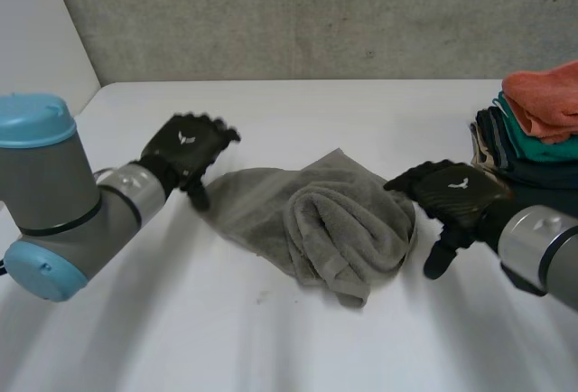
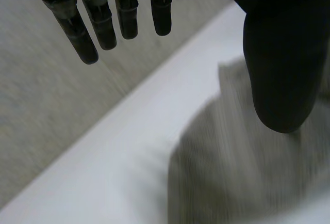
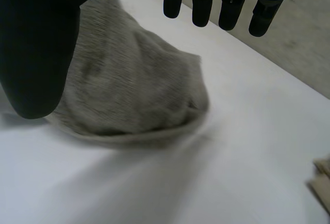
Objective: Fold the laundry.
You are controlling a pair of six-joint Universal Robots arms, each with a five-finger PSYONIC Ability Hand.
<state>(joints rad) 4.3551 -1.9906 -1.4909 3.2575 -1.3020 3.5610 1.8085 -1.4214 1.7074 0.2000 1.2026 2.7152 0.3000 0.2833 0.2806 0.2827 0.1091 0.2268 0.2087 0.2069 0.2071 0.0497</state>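
Tabletop (image 1: 163,338), white, with a grey towel (image 1: 316,220) lying crumpled and half rolled near its middle. The left hand (image 1: 185,153) is at the towel's left edge, and the right hand (image 1: 452,198) is just beside its bunched right side. Both have straight fingers and thumbs held apart, clasping nothing. Folding looks barely begun. The next move probably calls for each hand to pinch an edge and draw the towel flat. Farther off, at the right edge, sits a stack of folded cloths (image 1: 524,139).

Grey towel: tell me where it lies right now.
In the head view the grey towel lies crumpled mid-table between the left hand and the right hand; a stack of folded cloths sits farther right.
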